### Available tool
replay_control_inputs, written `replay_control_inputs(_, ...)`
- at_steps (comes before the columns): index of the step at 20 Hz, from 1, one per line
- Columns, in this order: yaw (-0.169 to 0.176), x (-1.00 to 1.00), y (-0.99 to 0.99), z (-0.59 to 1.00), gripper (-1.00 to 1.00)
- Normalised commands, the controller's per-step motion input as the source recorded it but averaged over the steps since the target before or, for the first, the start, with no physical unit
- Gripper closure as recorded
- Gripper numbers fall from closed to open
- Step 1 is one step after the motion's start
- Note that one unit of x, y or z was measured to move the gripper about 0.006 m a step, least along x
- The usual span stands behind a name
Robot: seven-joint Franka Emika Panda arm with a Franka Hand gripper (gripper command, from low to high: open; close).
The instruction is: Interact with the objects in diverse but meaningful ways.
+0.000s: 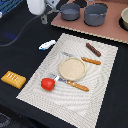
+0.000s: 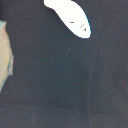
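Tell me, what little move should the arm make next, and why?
Probably drop straight down toward the white-and-blue piece. The tool hangs above it, and the wrist view shows that piece lying alone on dark cloth, with nothing crowding it. The tool is open.

Beige placemat (image 1: 102, 87), tan plate (image 1: 73, 68) centred; two grey pots (image 1: 95, 14) behind.

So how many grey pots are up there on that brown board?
2. One grey pot sits toward the exterior view's left of the brown board, the other grey pot beside it on the right.
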Motion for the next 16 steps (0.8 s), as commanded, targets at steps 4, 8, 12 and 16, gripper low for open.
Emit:
replay_control_inputs(4, 0.100, -0.02, -0.05, -0.30, -1.00)
replay_control_inputs(8, 0.118, -0.06, 0.00, -0.37, -1.00)
replay_control_inputs(12, 0.133, -0.19, 0.00, -0.42, -1.00)
replay_control_inputs(16, 0.126, -0.15, 0.00, -0.39, -1.00)
